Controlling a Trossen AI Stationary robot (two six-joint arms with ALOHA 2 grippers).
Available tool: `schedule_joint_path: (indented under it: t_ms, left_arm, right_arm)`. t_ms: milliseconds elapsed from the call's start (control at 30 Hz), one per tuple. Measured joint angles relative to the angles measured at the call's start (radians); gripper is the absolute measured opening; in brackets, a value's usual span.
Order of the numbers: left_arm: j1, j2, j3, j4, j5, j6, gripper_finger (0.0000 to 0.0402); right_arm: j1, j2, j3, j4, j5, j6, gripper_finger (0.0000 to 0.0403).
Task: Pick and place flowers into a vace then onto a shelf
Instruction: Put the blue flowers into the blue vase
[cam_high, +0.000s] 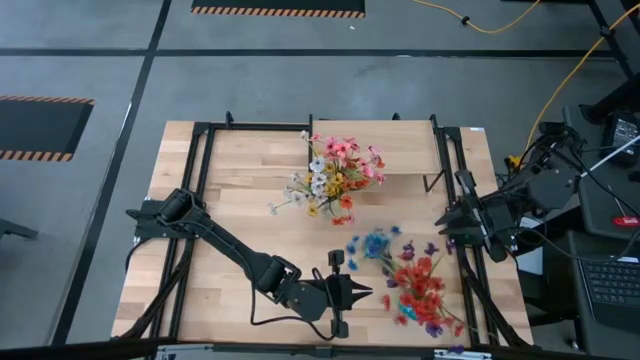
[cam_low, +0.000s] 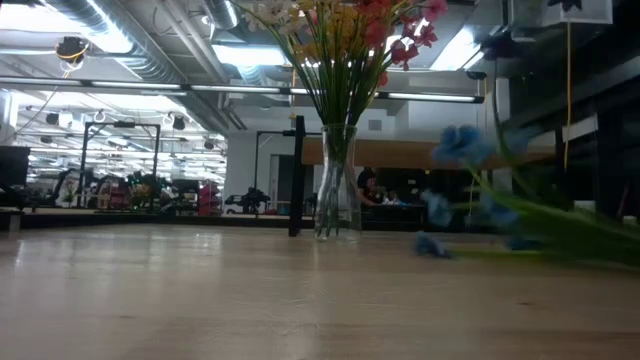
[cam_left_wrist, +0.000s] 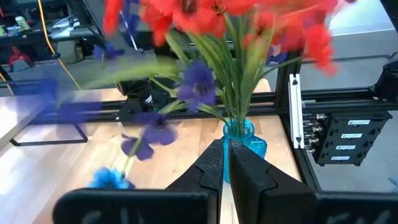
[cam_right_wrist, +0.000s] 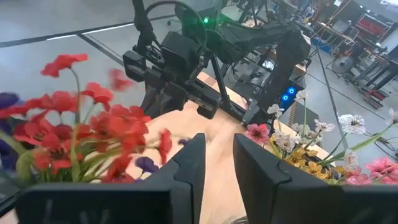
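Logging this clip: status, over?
Left gripper shut, empty, near front edge. Right gripper fingers apart, empty. Red flowers in blue vase, off shelf.

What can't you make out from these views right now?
- Clear vase: high view, hidden under its own flowers.
- Blue vase: high view, covered by red flowers.
- Blue flower: low view, blurred.
- Shelf: low view, cannot be told from the background.
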Motion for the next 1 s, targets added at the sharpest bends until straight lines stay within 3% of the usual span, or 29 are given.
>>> schedule_joint_path:
  t_ms: [400, 800, 1000]
  left_arm:
    - [0.0, 0.0, 0.0, -0.001, 0.0, 0.0, 0.0017]
    - [0.001, 0.0, 0.0, -0.062, -0.029, -0.011, 0.0017]
    - [0.001, 0.0, 0.0, -0.052, -0.029, -0.026, 0.0017]
  right_arm:
    - [0.0, 0.003, 0.013, 0.061, 0.006, -0.039, 0.0086]
    - [-0.016, -0.032, 0.018, -0.134, 0.005, 0.159, 0.0086]
    - [-0.058, -0.117, -0.085, -0.137, 0.005, 0.251, 0.0077]
